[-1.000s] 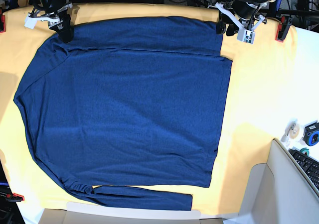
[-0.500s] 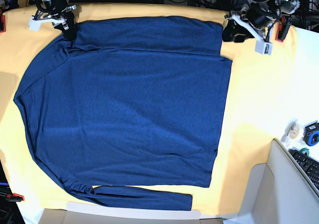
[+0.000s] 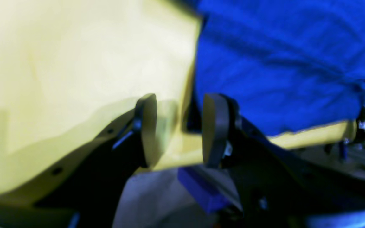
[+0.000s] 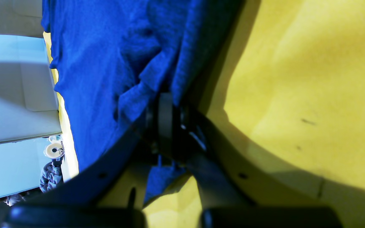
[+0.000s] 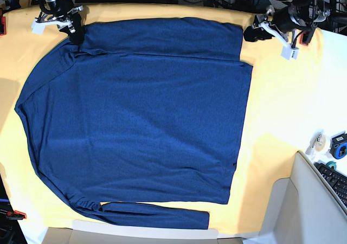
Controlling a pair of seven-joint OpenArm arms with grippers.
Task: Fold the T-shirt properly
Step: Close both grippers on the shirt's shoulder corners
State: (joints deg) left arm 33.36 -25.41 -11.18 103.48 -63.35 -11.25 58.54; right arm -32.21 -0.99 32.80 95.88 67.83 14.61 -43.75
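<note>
The dark blue T-shirt lies flat on the yellow cloth, with one sleeve folded along its near edge. At the far left corner my right gripper is shut on the fabric. The right wrist view shows the shirt bunched into the closed right gripper. Just off the shirt's far right corner my left gripper stands over bare cloth. In the left wrist view this gripper is open with only yellow cloth between its fingers, and the shirt's edge lies beside it.
A keyboard, a tape roll and a small blue object sit on the white surface at the right. A grey box stands at the near right. Red clamps hold the cloth's edge.
My right gripper has shut on the shirt's far left corner. The left arm has drawn back to the right, away from the shirt's far right corner.
</note>
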